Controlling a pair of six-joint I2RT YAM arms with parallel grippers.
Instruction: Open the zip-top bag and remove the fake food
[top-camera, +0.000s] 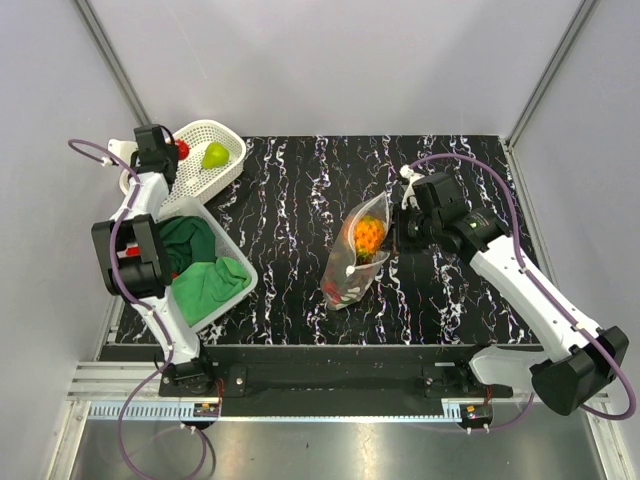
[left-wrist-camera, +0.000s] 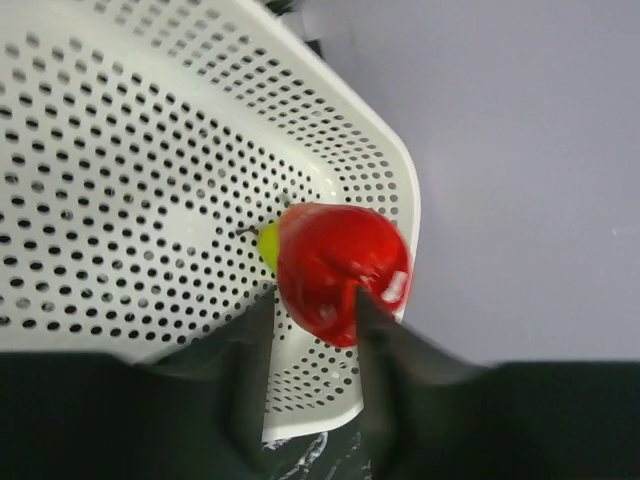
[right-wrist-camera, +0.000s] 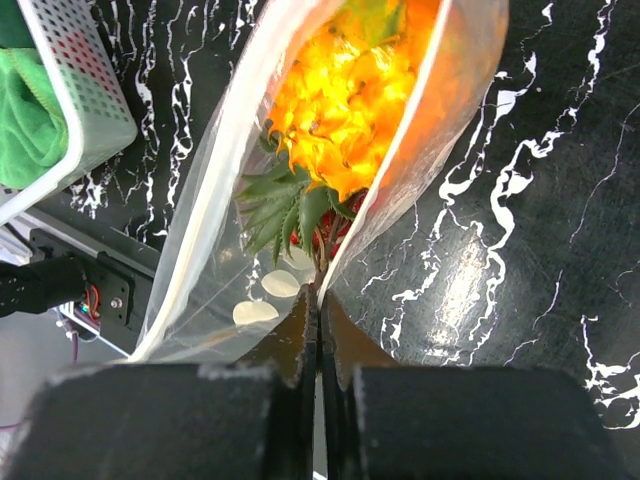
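The zip-top bag (top-camera: 357, 255) is laid mid-way across the desk (top-camera: 290, 180), its edge clamped in the jaws of the right gripper (right-wrist-camera: 318, 318), seemingly to be steadied for emptying (the orange bumpy piece (right-wrist-camera: 350, 90) is inside). The red fruit (left-wrist-camera: 335, 265) is let go from the opening jaws of the left gripper (left-wrist-camera: 310, 335) over the white basket (left-wrist-camera: 120, 150), near the pear (top-camera: 215, 156).

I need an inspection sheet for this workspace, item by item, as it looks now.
Surface: black marbled table, no spill seen.
Job's things: zip-top bag mid-table, orange piece inside; red fruit let go over the far basket; pear in that basket.
Clutter: near basket holding green cloths.
Grippers: left gripper opening, empty; right gripper shut on the bag's edge.
Cables: purple cables loop along both arms.
Surroundings: grey walls; nothing else seen.
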